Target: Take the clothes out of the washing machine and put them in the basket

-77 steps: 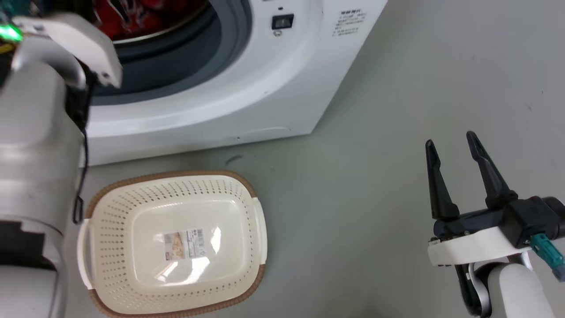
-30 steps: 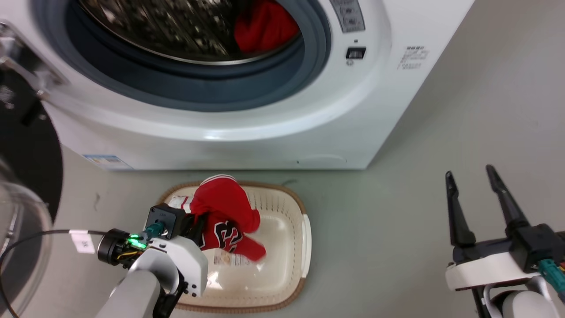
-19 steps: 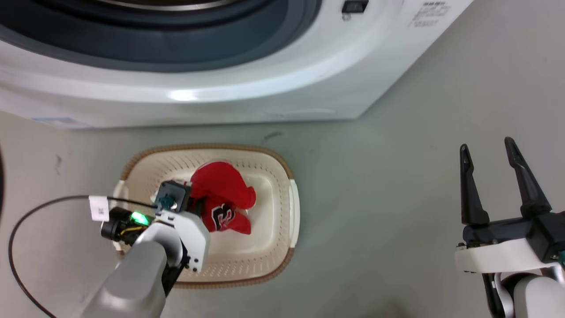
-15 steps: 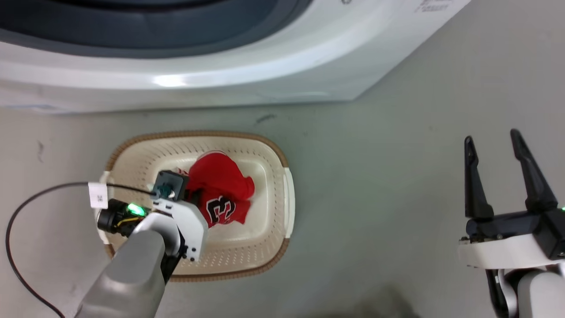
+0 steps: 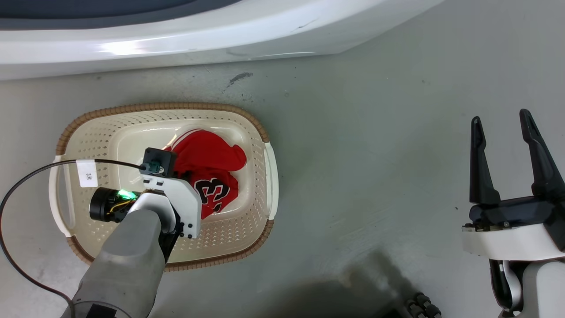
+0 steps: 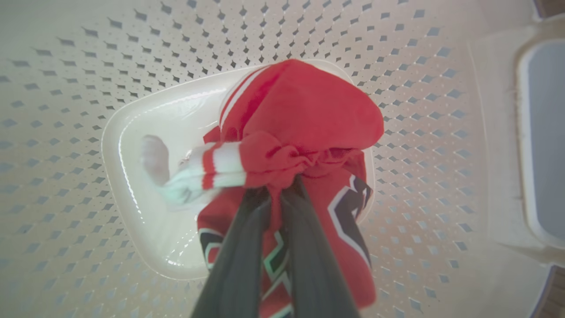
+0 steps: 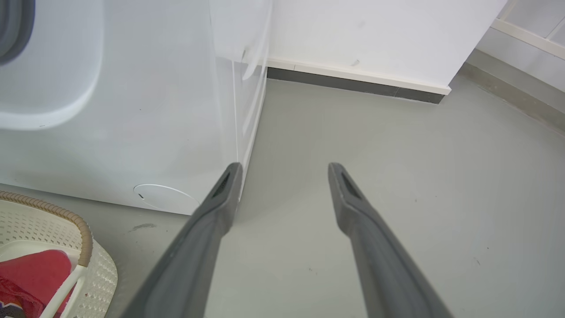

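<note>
Head view cuts the washing machine point(image 5: 176, 39) off to just its white bottom edge at the far side. The left gripper point(image 6: 278, 190) has its fingers behind its own wrist there. Left wrist view has them pinched tight on a bunched red jersey point(image 6: 309, 110), number half lost in folds, low inside the cream basket point(image 6: 88, 66). The right gripper point(image 5: 500, 118) hangs spread wide, empty, over grey floor point(image 5: 375, 154) well right of the basket. A black cable point(image 5: 33, 170) crosses the basket's left handle.
</note>
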Motion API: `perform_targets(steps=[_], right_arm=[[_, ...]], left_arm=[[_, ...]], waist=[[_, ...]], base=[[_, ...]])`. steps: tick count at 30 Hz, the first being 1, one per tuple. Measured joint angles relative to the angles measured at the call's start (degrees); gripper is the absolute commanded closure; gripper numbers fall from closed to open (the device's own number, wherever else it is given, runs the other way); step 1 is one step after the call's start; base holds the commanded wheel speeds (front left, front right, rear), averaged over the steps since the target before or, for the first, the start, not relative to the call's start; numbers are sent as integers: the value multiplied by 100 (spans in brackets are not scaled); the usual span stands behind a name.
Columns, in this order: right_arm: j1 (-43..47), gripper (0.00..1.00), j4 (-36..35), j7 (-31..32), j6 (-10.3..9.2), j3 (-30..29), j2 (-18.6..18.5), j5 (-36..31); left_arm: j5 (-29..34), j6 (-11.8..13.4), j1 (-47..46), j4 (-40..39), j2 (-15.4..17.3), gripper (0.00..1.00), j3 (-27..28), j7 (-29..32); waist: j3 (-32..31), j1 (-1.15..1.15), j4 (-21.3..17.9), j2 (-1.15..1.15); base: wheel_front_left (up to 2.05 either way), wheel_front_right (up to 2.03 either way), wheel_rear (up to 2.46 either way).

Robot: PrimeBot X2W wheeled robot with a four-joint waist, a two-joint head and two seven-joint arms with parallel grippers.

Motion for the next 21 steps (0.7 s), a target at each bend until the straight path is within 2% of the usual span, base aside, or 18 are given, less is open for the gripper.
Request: perform_targets(steps=[5,6,13,21], right_arm=[[-14,0,0,0,0,-29,0,22],[-18,0,7,0,0,-33,0,22],[-27,0,131,0,0,20,1,-22],[-32,0,388,0,0,58,2,-56]], left_arm=[[-80,37,-26,75,-42,100,34,-109],[-74,65,-26,84,-48,0,19,-158],[-100,48,132,137,-83,0,-37,-256],[-216,-55,452,121,-127,0,-30,-469]], waist=[[58,0,-6,0],[50,0,3,0],[-223,-1,80,0],[-910,-1,175,0]], base=[[0,0,0],[0,0,0],[0,0,0],[0,0,0]])
